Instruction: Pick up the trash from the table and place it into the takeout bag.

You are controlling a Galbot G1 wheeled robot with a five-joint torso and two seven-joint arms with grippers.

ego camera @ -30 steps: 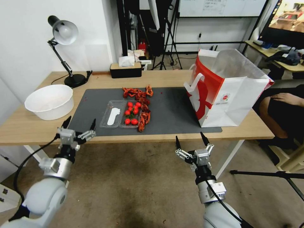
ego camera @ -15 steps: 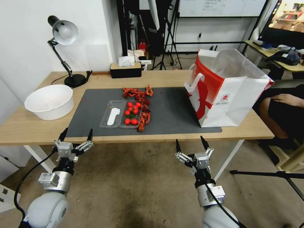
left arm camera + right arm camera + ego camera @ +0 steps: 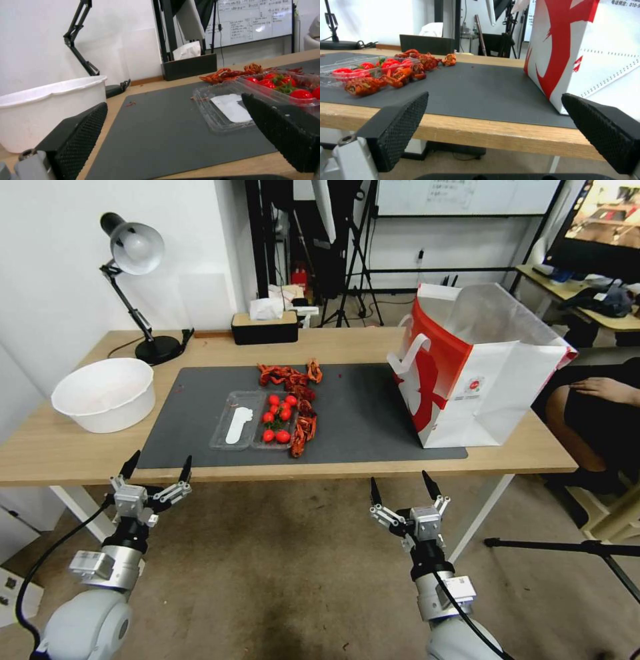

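White wall (image 3: 53, 280) at left, worn brown floor (image 3: 280, 567), black tripods (image 3: 353, 267) behind, whiteboard (image 3: 467, 197) on the far wall, monitor (image 3: 603, 227) at right.

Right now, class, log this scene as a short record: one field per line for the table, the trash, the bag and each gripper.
table: light wood with a dark grey mat
trash: red crayfish shells beside a clear tray of tomatoes, on the mat
takeout bag: upright, open, at the mat's right end
left gripper: open, just in front of the table's near edge
right gripper: open, just in front of the near edge
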